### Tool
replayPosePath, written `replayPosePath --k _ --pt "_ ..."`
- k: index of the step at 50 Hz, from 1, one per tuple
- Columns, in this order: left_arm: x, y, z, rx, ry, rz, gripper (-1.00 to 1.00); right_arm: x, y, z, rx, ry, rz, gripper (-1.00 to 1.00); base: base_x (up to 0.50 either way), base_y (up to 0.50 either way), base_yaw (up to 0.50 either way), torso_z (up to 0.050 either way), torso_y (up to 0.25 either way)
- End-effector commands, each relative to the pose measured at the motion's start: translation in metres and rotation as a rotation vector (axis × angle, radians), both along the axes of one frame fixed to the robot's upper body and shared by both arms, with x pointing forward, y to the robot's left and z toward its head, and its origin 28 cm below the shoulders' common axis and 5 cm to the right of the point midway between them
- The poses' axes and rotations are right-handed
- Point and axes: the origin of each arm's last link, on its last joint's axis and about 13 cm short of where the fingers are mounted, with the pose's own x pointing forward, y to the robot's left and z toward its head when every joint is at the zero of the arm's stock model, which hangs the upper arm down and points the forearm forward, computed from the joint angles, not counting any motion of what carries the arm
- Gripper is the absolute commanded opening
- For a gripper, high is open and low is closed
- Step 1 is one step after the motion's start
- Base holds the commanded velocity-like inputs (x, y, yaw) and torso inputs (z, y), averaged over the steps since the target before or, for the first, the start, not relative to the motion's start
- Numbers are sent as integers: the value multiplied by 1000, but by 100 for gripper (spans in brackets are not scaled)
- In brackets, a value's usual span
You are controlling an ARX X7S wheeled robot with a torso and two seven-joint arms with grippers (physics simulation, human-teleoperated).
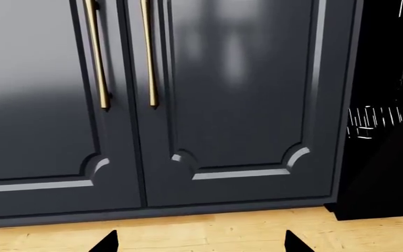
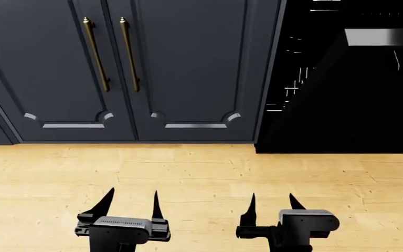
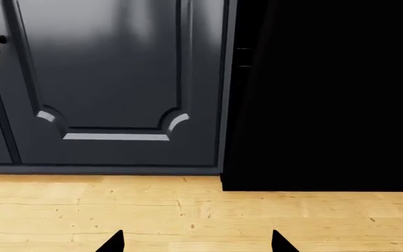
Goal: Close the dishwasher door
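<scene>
The dishwasher door (image 2: 359,105) is a glossy black panel at the upper right of the head view, tilted open toward me, with a silver-grey top edge (image 2: 383,38). White rack wires (image 2: 293,86) show in the gap beside it. It also shows in the right wrist view (image 3: 327,105) and the left wrist view (image 1: 387,173). My left gripper (image 2: 131,202) and right gripper (image 2: 274,203) are both open and empty, low over the wooden floor, well short of the door. The fingertips show in the left wrist view (image 1: 107,242) and the right wrist view (image 3: 114,242).
Dark navy panelled cabinet doors (image 2: 187,68) with two brass handles (image 2: 95,55) fill the wall left of the dishwasher. A light wooden floor (image 2: 201,173) lies between me and the cabinets.
</scene>
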Motion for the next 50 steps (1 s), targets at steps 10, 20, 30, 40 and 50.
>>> replayPosePath --k 10,20,30,40,50 --pt "-1 0 0 0 0 -9 100 0 0 0 -4 4 -1 100 0 0 0 -50 0" --pt "0 0 0 4 0 -7 100 0 0 0 -3 3 2 100 0 0 0 -50 0" --pt "0 1 2 -19 -20 17 100 -1 1 0 -3 -3 15 100 0 0 0 -50 0" --pt "2 1 1 -38 -2 36 100 -1 0 0 2 7 11 100 0 -279 0 0 0" --pt "2 1 1 -44 6 32 100 -1 1 -1 -5 20 12 100 0 -500 0 0 0"
